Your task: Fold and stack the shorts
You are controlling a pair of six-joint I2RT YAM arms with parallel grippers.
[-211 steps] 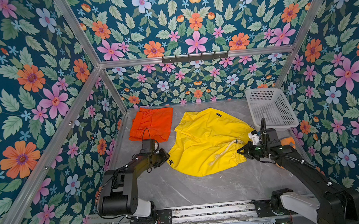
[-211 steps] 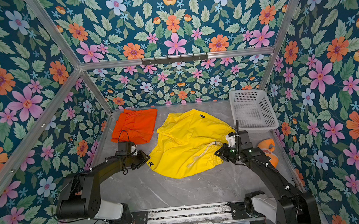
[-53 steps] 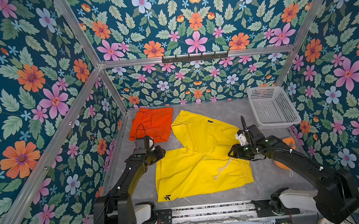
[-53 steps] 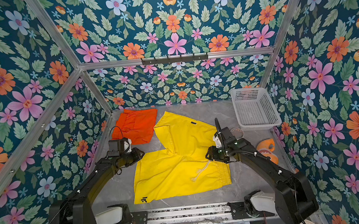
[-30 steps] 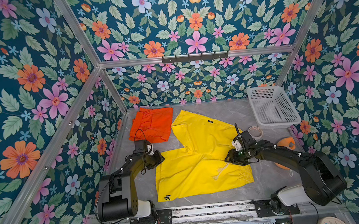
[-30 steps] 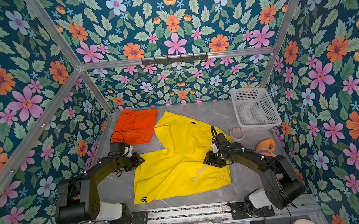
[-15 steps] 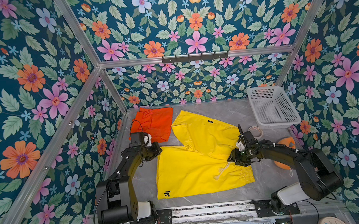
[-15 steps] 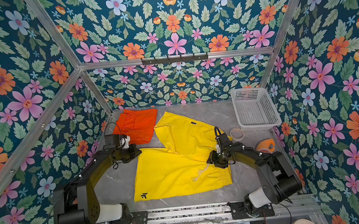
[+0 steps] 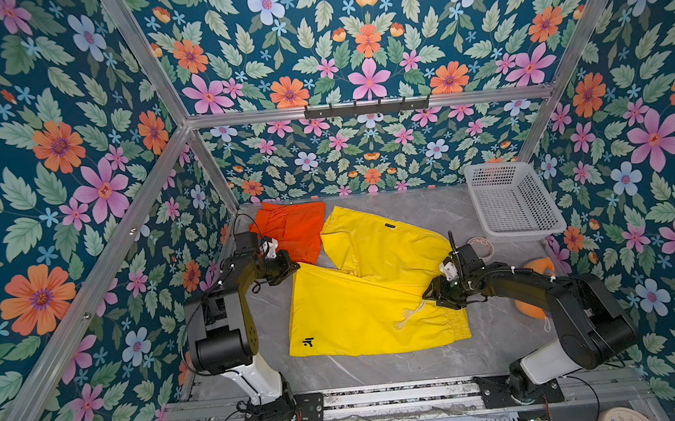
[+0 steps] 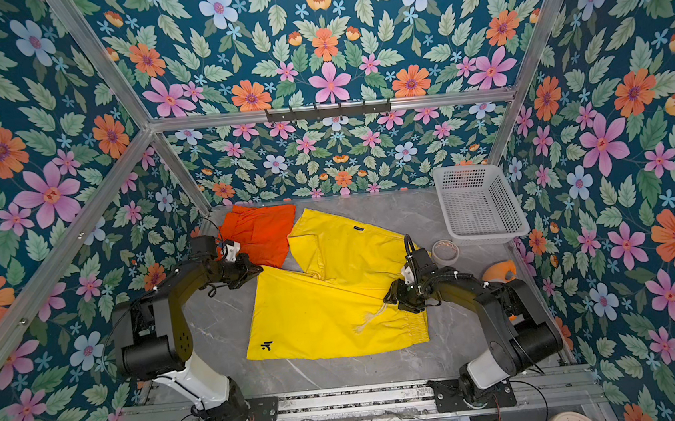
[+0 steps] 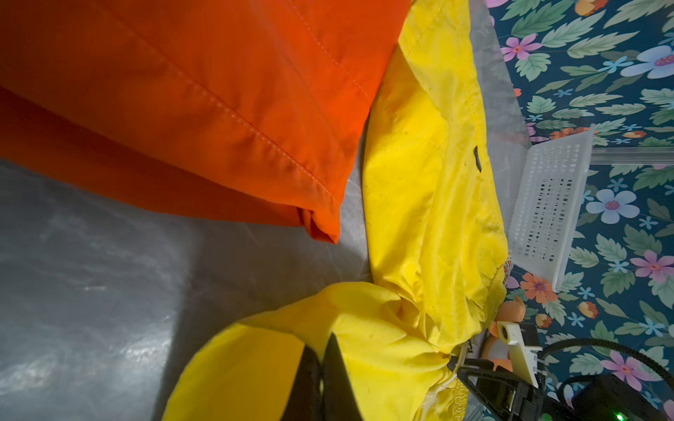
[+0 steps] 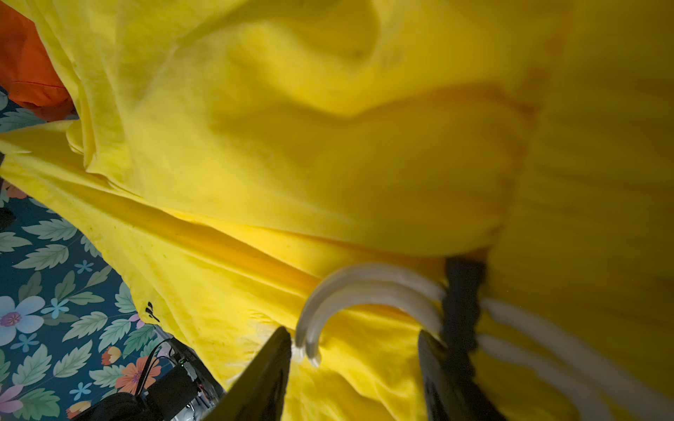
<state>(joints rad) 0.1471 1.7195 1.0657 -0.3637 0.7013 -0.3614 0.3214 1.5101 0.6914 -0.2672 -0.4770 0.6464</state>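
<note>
- Your left gripper [image 9: 293,267] pinches a hem corner of the thin yellow shorts [image 9: 360,301], flat at the middle of the surface [image 9: 383,372]
- Your right gripper [image 9: 432,297] stands spread over their gathered waistband [image 9: 457,322]
- Orange shorts [image 9: 293,230]: folded, far left corner

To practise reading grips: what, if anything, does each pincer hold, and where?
Left pincer is shut on the yellow shorts, at a leg's hem corner. Right pincer stands open over their waistband, holding nothing.

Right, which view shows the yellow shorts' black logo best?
Both top views: the logo lies flat and unobstructed on the yellow shorts. The right wrist view shows it small and skewed; the left wrist view misses it.
</note>
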